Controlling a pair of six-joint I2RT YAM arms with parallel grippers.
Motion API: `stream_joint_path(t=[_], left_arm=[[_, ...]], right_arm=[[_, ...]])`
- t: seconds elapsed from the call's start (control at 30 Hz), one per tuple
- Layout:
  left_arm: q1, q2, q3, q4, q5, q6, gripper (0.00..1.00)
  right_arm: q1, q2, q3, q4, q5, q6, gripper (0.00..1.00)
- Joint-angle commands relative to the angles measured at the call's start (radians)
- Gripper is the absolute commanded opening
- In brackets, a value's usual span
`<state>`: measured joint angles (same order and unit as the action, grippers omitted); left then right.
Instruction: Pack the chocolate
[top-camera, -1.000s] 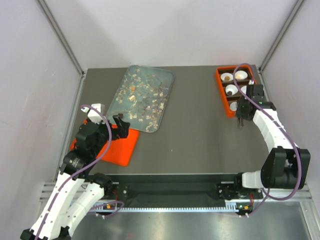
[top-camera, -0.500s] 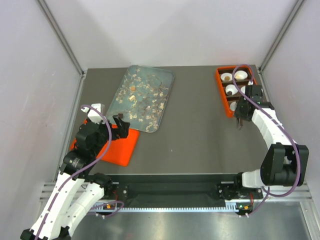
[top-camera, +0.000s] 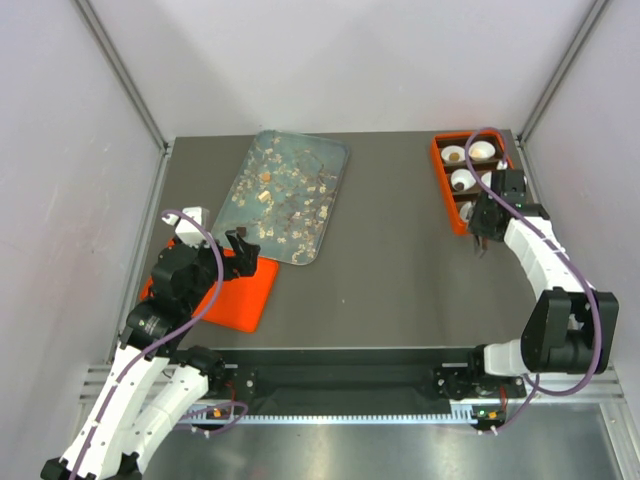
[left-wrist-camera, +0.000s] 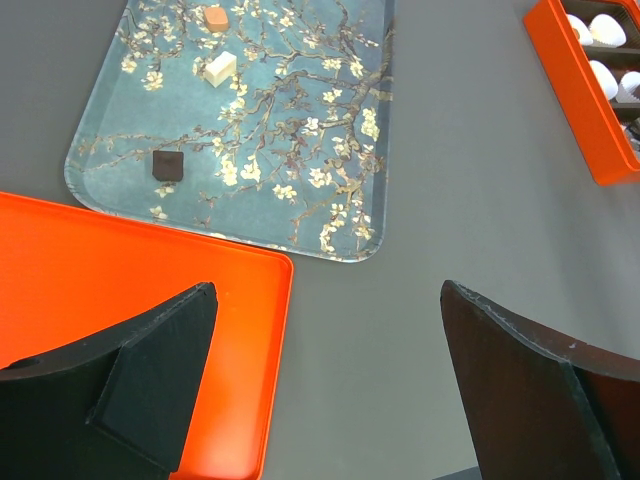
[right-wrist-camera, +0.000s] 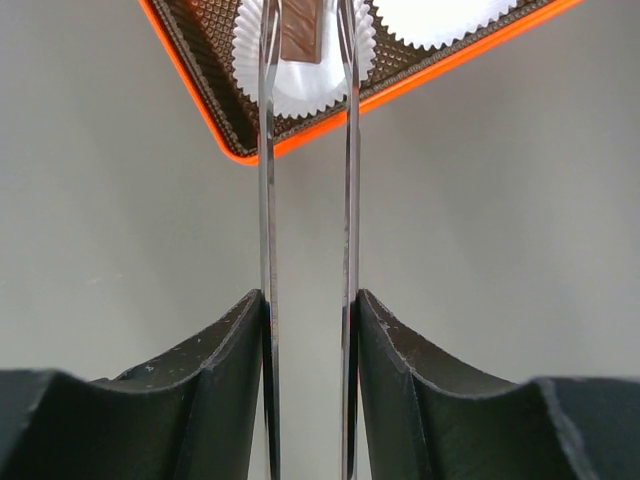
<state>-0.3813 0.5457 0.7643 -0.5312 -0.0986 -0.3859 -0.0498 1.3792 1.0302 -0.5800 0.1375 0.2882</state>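
My right gripper (right-wrist-camera: 308, 330) holds thin grey metal tongs (right-wrist-camera: 265, 200). The tong tips are open around a brown piece of chocolate (right-wrist-camera: 300, 30) in a white paper cup (right-wrist-camera: 300, 85) in the near corner of the orange box (right-wrist-camera: 225, 140). In the top view this gripper (top-camera: 485, 222) hangs at the box's (top-camera: 445, 190) near end. Loose chocolate lies on the blossom-patterned tray (left-wrist-camera: 330, 130): a dark piece (left-wrist-camera: 168, 165), a cream piece (left-wrist-camera: 220, 68) and a caramel piece (left-wrist-camera: 215, 18). My left gripper (left-wrist-camera: 330, 370) is open and empty, high over the edge of an orange lid (left-wrist-camera: 120, 270).
The box holds more white cups (top-camera: 483, 150), and one cup (top-camera: 454, 155) has a brown piece in it. The patterned tray (top-camera: 335, 152) lies at the back left, its near end over the orange lid (top-camera: 250, 300). Grey walls stand close on both sides.
My right gripper has opened the tongs slightly. The left arm has not moved.
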Motion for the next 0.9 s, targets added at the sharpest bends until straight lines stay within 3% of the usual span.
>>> stream_joint_path(t=[0.0,0.13,0.33,0.63,0.87], left_arm=[[-0.002,-0.003,-0.005,0.040,-0.010,0.019,0.98],[-0.002,-0.003,-0.005,0.039,-0.012,0.019,0.98],[-0.002,-0.006,-0.006,0.039,-0.018,0.019,0.98],[-0.002,-0.007,-0.005,0.037,-0.032,0.018,0.98],[-0.002,-0.006,-0.002,0.028,-0.039,0.019,0.98]], right_arm=[[0.022,-0.077,0.077,-0.020,0.024,-0.008,0.40],[0.105,-0.094,0.125,-0.015,0.019,0.009,0.40],[0.333,-0.068,0.114,0.143,0.053,0.028,0.40],[0.689,0.188,0.270,0.397,0.005,-0.039,0.40],[0.800,0.420,0.430,0.505,-0.047,-0.208,0.40]])
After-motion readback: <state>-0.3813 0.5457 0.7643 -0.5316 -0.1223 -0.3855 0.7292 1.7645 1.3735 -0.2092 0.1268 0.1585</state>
